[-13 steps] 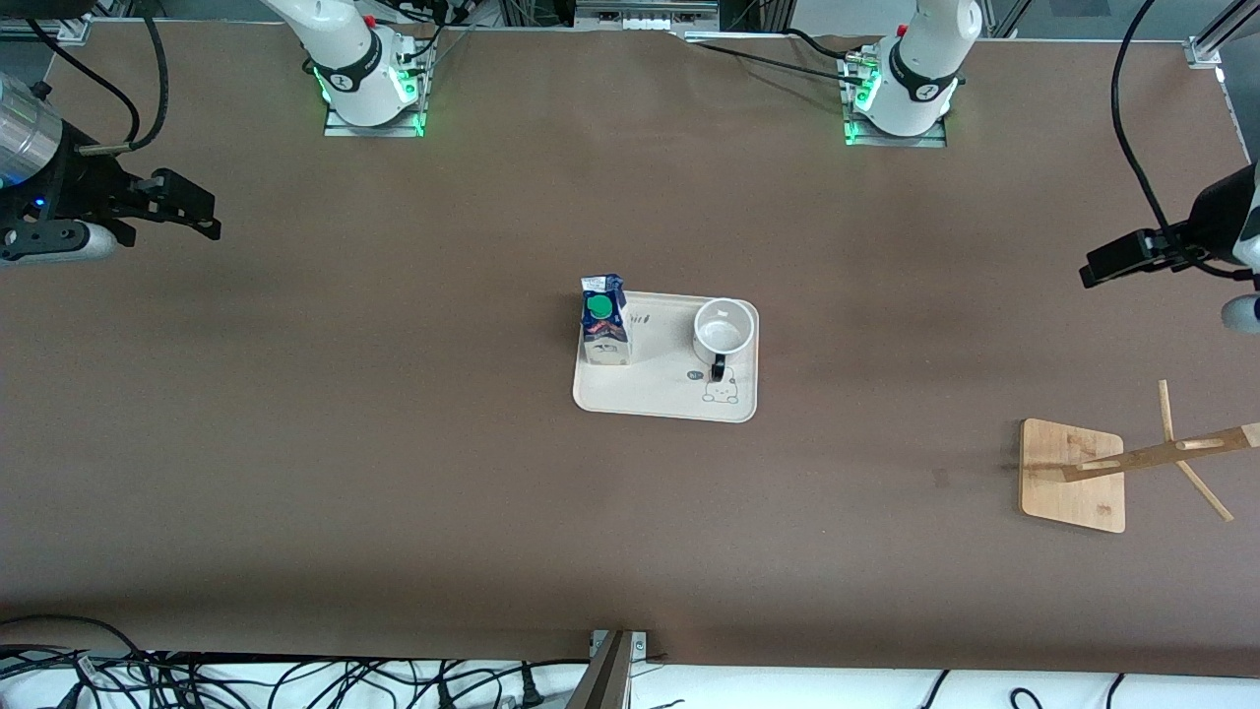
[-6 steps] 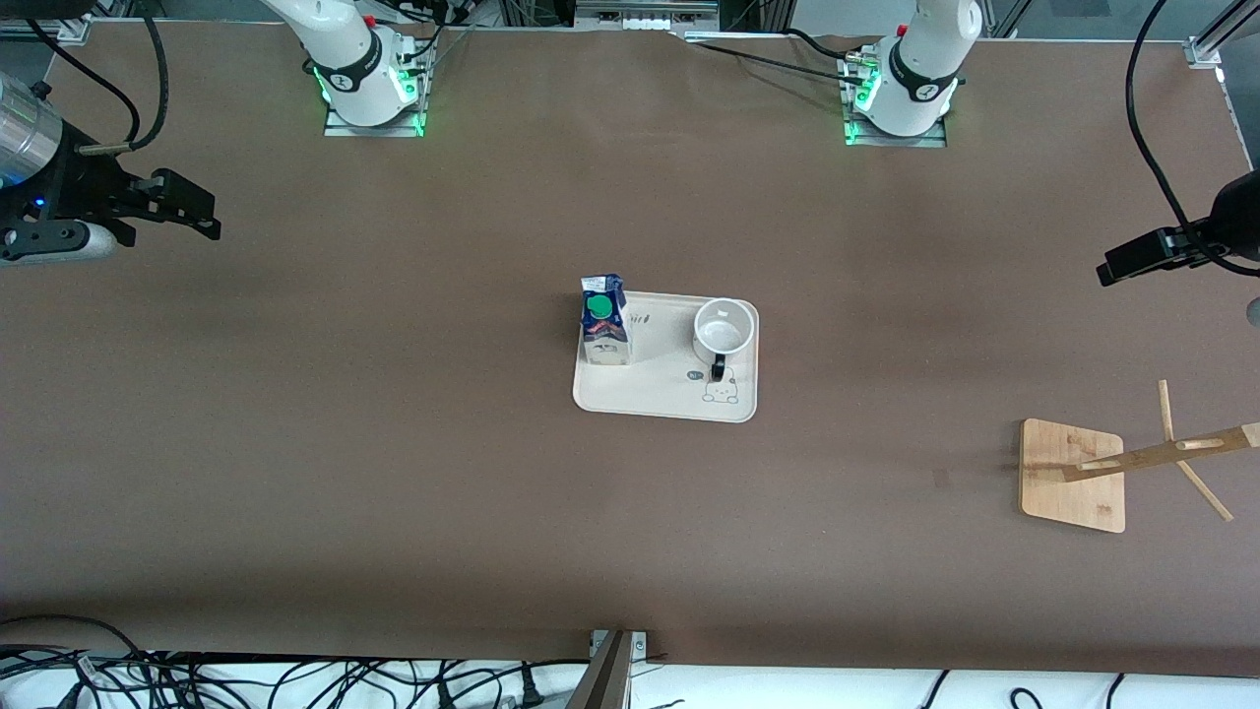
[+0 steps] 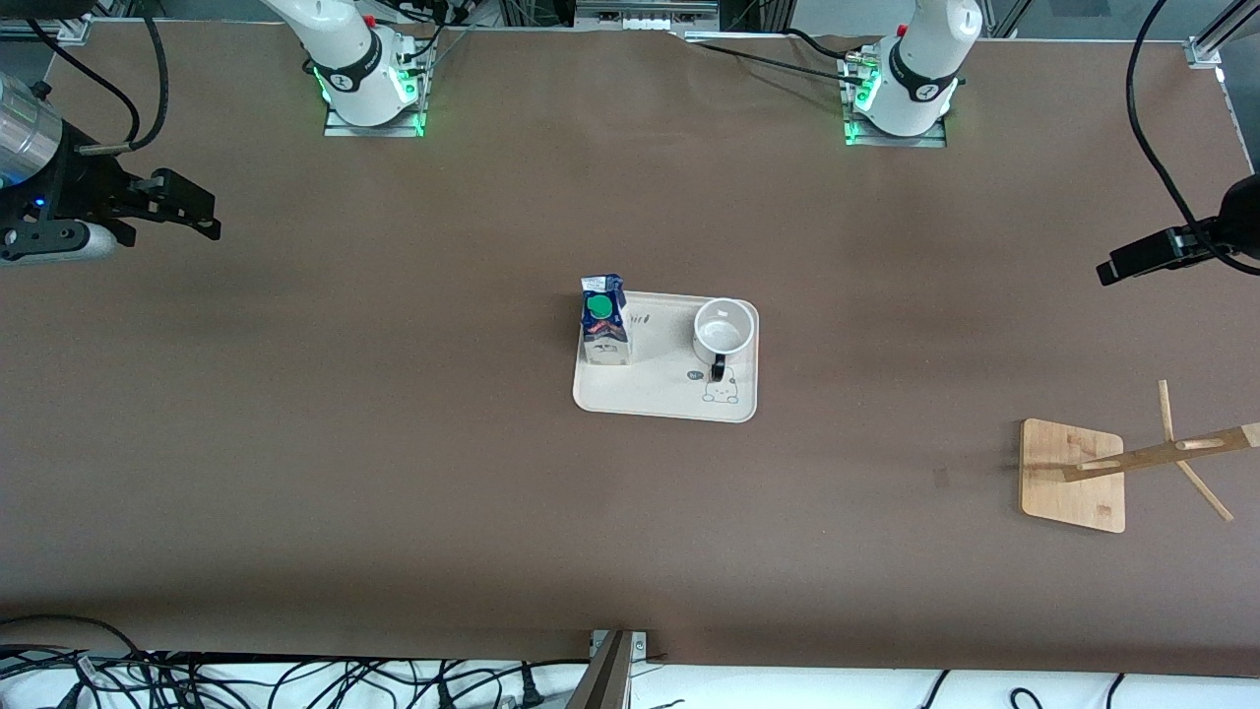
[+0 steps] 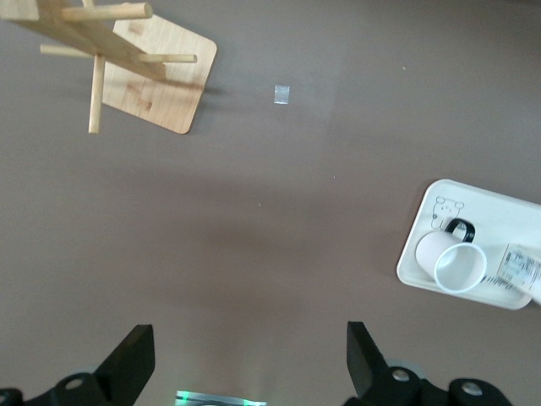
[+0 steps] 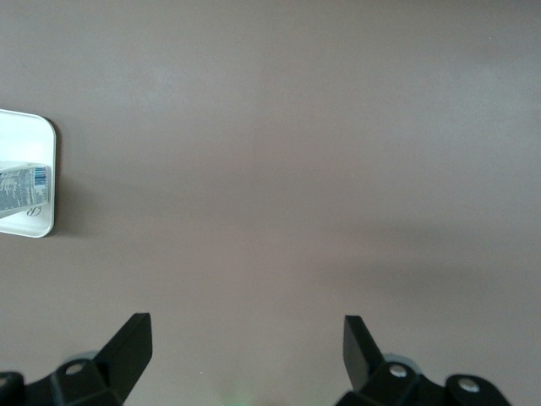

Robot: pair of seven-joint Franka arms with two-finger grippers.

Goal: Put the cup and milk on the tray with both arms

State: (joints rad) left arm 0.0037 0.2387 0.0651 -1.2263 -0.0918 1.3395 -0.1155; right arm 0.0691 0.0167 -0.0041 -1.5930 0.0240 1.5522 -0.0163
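The cream tray (image 3: pixel 650 392) lies at the middle of the table. The milk carton (image 3: pixel 602 320) stands upright on its corner toward the right arm's end. The white cup (image 3: pixel 722 330) stands upright on the corner toward the left arm's end, black handle toward the front camera. My left gripper (image 3: pixel 1114 270) is open and empty, raised over the left arm's end of the table. My right gripper (image 3: pixel 215 219) is open and empty over the right arm's end. The left wrist view shows the tray (image 4: pixel 494 211), cup (image 4: pixel 456 264) and milk (image 4: pixel 521 269) past its open gripper (image 4: pixel 249 359). The right wrist view shows the tray's edge (image 5: pixel 25 139) and milk (image 5: pixel 24 190) past its open gripper (image 5: pixel 245 342).
A wooden rack with a square base (image 3: pixel 1071 478) and slanted pegs stands toward the left arm's end, nearer the front camera than the tray; it also shows in the left wrist view (image 4: pixel 161 76). Cables lie along the table's front edge (image 3: pixel 246 679).
My left gripper has drawn back toward the left arm's end of the table. The right arm, tray, cup and milk have not moved.
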